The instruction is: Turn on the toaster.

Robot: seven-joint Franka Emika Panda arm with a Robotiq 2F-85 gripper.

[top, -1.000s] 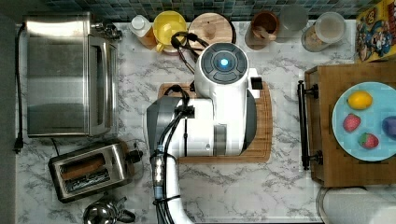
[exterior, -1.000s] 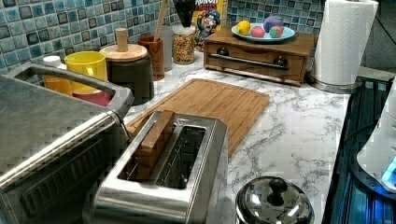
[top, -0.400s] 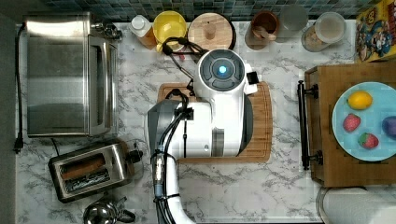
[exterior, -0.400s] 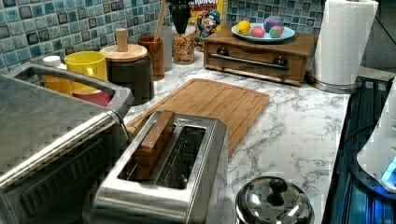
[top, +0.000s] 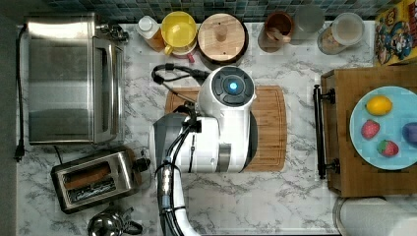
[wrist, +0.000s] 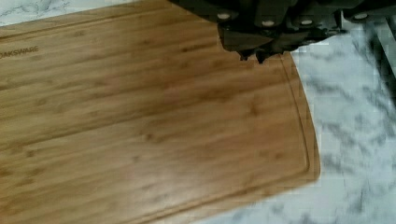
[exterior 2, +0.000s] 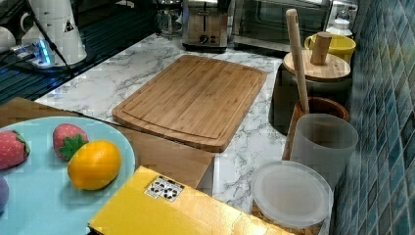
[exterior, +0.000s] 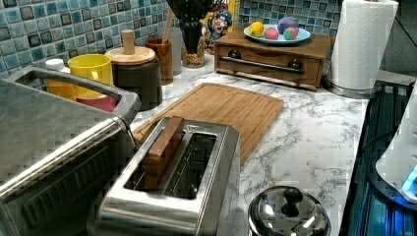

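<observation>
Approach stage: fingers point(wrist: 256, 57) pressed together, gripping nothing, hang above the cutting board point(wrist: 149, 126), well apart from the toaster point(top: 94, 178) at the counter's point(top: 255, 196) corner beside the toaster oven point(top: 71, 78). Next move likely needs a reach to its lever point(top: 142, 164).

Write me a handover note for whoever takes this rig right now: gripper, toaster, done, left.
Gripper: jaws closed, holding nothing, hanging over the bamboo cutting board near its rounded corner.
Toaster: at the top view's lower left, below the toaster oven, next to a small kettle. A brown slice stands up out of one slot, the other slot is empty.
Done: nothing on the toaster; the arm is above the board, well away from it.
Left: move over to the toaster's lever knob and press it down.
</observation>
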